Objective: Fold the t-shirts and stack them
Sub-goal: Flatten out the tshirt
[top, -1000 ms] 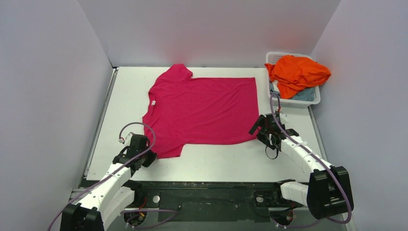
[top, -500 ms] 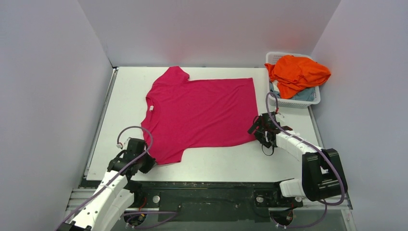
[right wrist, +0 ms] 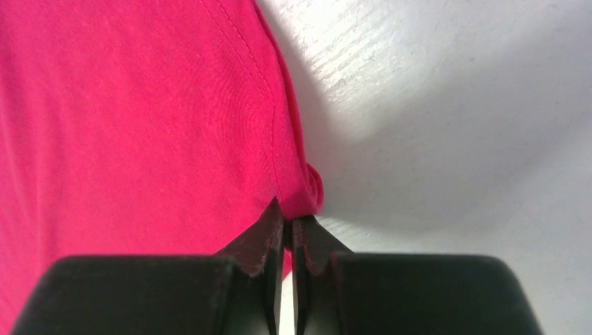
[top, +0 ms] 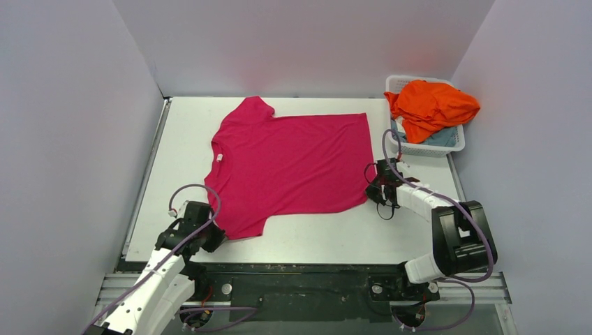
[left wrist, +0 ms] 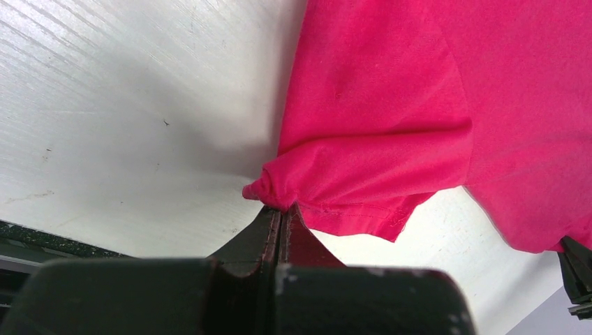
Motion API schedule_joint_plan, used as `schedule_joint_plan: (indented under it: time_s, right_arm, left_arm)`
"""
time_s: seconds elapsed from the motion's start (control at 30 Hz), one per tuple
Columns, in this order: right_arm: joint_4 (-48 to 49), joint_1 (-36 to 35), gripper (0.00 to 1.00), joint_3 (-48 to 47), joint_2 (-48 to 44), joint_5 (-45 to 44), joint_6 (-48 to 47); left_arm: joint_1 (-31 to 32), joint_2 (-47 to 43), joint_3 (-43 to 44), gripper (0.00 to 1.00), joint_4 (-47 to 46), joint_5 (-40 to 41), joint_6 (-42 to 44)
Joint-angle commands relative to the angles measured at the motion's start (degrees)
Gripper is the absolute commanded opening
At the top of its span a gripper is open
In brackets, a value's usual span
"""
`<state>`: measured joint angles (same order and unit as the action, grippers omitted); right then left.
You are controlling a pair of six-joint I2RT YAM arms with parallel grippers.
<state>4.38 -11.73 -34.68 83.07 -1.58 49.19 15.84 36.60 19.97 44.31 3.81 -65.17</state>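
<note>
Now the magenta t-shirt [top: 293, 164] lies spread flat on the tabletop [top: 314, 237], collar to the left and hem to the right, its far sleeve pointing at the back wall. The left end effector [left wrist: 280, 213] is clenched on a small bunched fold at the edge of the near sleeve. The right end effector [right wrist: 286, 213] is clenched on a nub of cloth at the near hem corner. Both pinches look thin, each taking only a bit of the hem.

The orange t-shirt [top: 433, 105] sits heaped in the basket [top: 454, 145] at the far right corner, with a pale blue-grey t-shirt [top: 440, 138] partly showing under it.

With both near corners gripped, the step in hand appears to be the first fold, carrying the near edge over to the far edge. To do it well, both arms should rise together and to the same height, so the edge between them hangs straight rather than sagging in the middle. They should lift enough that the near half clears the tabletop and does not drag the far half along. A slow, even sweep across suits such shallow grips, which might slip under a jerk. The near sleeve should land on the far sleeve and hem corner on hem corner before either end effector lets go.
</note>
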Motion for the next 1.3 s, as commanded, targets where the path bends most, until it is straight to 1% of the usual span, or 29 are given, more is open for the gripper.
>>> schedule_joint_plan:
  time_s: [0.0, 0.03, 0.13, 0.23, 0.33, 0.4, 0.5, 0.53, 0.57, 0.63, 0.67, 0.77, 0.8, 0.83, 0.87, 0.9, 0.97, 1.0, 1.03, 1.13, 1.17, 1.27]
  right_arm:
    - [-12.3, -1.5, 0.00, -5.1, -0.1, -1.7, -2.0]
    - [-14.2, -2.4, 0.00, -7.5, -0.2, -2.3, -2.2]
    - [-23.7, -4.6, 0.00, -13.4, 1.2, -4.4, -2.4]
    - [-27.9, -6.2, 0.00, -20.3, 4.2, -4.5, -1.2]
    - [-30.6, -7.1, 0.00, -26.1, 9.9, -4.8, -0.4]
    - [-32.4, -7.9, 0.00, -33.0, 14.3, -4.6, 0.0]
    - [-34.4, -9.8, 0.00, -40.8, 22.1, -4.6, 0.5]
    - [-34.9, -10.7, 0.05, -45.0, 23.8, -4.7, 0.6]
    - [-35.6, -11.2, 0.08, -46.9, 26.6, -4.9, 0.7]
    - [-36.1, -12.6, 0.20, -52.5, 30.3, -5.0, 0.6]
    - [-36.3, -13.4, 0.28, -55.9, 31.2, -5.1, 0.3]
    - [-37.0, -14.9, 0.37, -61.4, 33.1, -4.9, -2.1]
    - [-36.9, -15.5, 0.42, -62.7, 32.9, -4.9, -4.1]
    - [-37.0, -15.7, 0.44, -63.1, 32.1, -5.4, -5.2]
    - [-36.9, -15.8, 0.49, -63.0, 30.8, -5.8, -6.9]
    - [-36.9, -15.8, 0.52, -62.5, 30.1, -6.7, -7.4]
    - [-36.9, -15.1, 0.60, -58.5, 27.7, -7.6, -8.7]
    - [-36.5, -14.8, 0.60, -57.2, 26.1, -7.8, -9.2]
    - [-36.2, -14.0, 0.61, -53.9, 25.4, -7.8, -9.4]
    - [-33.2, -12.2, 0.61, -47.4, 22.0, -6.3, -10.6]
    - [-32.5, -11.1, 0.58, -45.0, 21.5, -5.3, -11.1]
    - [-29.7, -9.0, 0.50, -41.6, 20.5, -2.0, -12.3]
  left_arm:
    - [0.3, 0.2, 1.1, 0.00, 0.5, 1.1, 0.2]
    - [0.3, 0.3, 1.2, 0.00, 0.2, 1.1, 0.2]
    - [0.3, 1.0, 1.4, 0.00, -1.1, 0.9, 0.4]
    - [0.3, 1.7, 2.0, 0.00, -1.9, 1.0, 0.9]
    - [0.3, 2.7, 2.8, 0.00, -2.4, 1.2, 1.0]
    - [0.3, 3.1, 3.5, 0.00, -2.6, 1.3, 1.0]
    - [0.2, 3.4, 4.1, 0.00, -2.9, 1.6, 1.1]
    - [0.2, 3.6, 4.4, 0.00, -2.9, 1.7, 1.1]
    - [0.2, 3.7, 4.5, 0.00, -2.9, 1.9, 1.2]
    - [0.1, 4.2, 4.8, 0.00, -2.8, 2.0, 1.3]
    - [0.1, 4.5, 4.9, 0.00, -2.7, 2.0, 1.3]
    - [0.0, 4.8, 5.1, 0.00, -2.5, 2.2, 1.6]
    - [0.0, 5.0, 5.2, 0.00, -2.5, 2.3, 1.6]
    - [0.0, 5.0, 5.2, 0.00, -2.5, 2.4, 1.6]
    - [0.0, 5.0, 5.1, 0.00, -2.6, 2.4, 1.7]
    - [0.0, 5.0, 5.1, 0.00, -2.8, 2.4, 1.7]
    - [0.1, 5.2, 4.9, 0.00, -3.2, 2.4, 1.8]
    - [0.1, 5.3, 4.9, 0.00, -3.3, 2.2, 1.9]
    - [0.0, 5.4, 4.8, 0.00, -3.5, 2.1, 2.0]
    - [0.0, 5.9, 4.8, 0.00, -3.8, 1.7, 2.3]
    - [0.0, 5.9, 4.7, 0.00, -4.0, 1.6, 2.4]
    - [0.0, 6.0, 4.5, 0.00, -4.3, 1.3, 2.6]
